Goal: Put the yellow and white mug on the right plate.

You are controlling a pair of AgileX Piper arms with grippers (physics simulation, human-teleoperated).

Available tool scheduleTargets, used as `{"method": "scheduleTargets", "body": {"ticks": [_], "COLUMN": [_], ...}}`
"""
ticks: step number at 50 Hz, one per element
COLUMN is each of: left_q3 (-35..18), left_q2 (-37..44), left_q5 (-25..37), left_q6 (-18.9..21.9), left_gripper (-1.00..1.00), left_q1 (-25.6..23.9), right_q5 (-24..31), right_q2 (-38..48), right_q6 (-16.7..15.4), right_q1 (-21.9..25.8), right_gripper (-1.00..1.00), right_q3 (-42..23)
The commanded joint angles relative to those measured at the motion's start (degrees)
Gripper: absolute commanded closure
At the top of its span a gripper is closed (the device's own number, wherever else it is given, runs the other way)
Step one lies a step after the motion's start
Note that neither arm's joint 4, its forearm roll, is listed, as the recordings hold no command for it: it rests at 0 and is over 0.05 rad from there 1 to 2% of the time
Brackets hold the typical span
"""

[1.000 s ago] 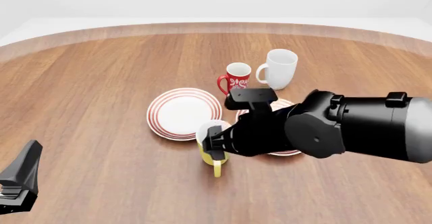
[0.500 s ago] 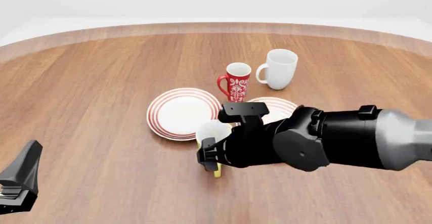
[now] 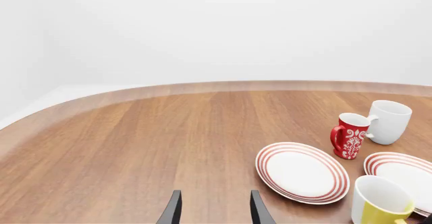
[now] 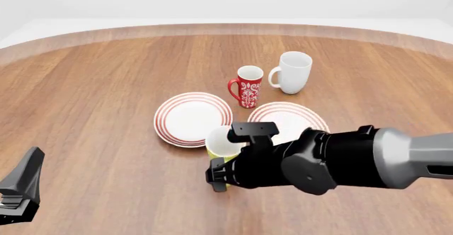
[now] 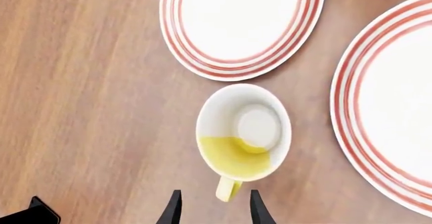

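Observation:
The yellow and white mug (image 5: 243, 133) stands upright on the table, its yellow handle (image 5: 228, 187) pointing toward the near side. My right gripper (image 5: 214, 211) hovers above it, open, with one finger on each side of the handle and nothing held. In the front view the right gripper (image 4: 219, 175) and arm cover only the near part of the mug (image 4: 222, 141). The right plate (image 4: 290, 115) lies just right of the mug, bare. My left gripper (image 3: 214, 213) is open at the near left (image 4: 18, 192), far from the mug (image 3: 378, 204).
The left plate (image 4: 191, 118) lies just behind the mug to the left. A red patterned mug (image 4: 247, 85) and a taller white mug (image 4: 292, 71) stand behind the two plates. The right plate (image 5: 398, 107) and left plate (image 5: 240, 21) flank the mug.
My right arm has pulled back toward the near edge and sunk lower over the yellow mug. The right plate is now mostly uncovered. The left arm is still.

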Motion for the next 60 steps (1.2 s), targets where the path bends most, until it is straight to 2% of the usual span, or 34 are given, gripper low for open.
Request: {"method": "scheduleTargets", "body": {"ticks": [1, 30, 49, 50, 51, 60], "left_q3": [0.0, 0.0, 0.0, 0.0, 0.0, 0.0], "left_q2": [0.0, 0.0, 0.0, 0.0, 0.0, 0.0], "left_q5": [0.0, 0.0, 0.0, 0.0, 0.0, 0.0], "left_q6": [0.0, 0.0, 0.0, 0.0, 0.0, 0.0], "left_gripper": [-1.0, -1.0, -1.0, -1.0, -1.0, -1.0], "left_q1": [0.0, 0.0, 0.0, 0.0, 0.0, 0.0], "right_q5": [-1.8, -7.6, -7.9, -7.5, -7.1, -7.2], "right_q2": [1.3, 4.3, 2.4, 1.9, 1.7, 1.6], "right_q6": [0.8, 2.7, 2.2, 0.9, 0.2, 0.6], "right_q1": [0.5, 0.6, -0.4, -1.2, -1.7, -1.2], "right_gripper": [-1.0, -1.0, -1.0, 1.0, 1.0, 1.0], "right_q3": [0.6, 3.5, 5.1, 4.9, 4.8, 4.7]}}
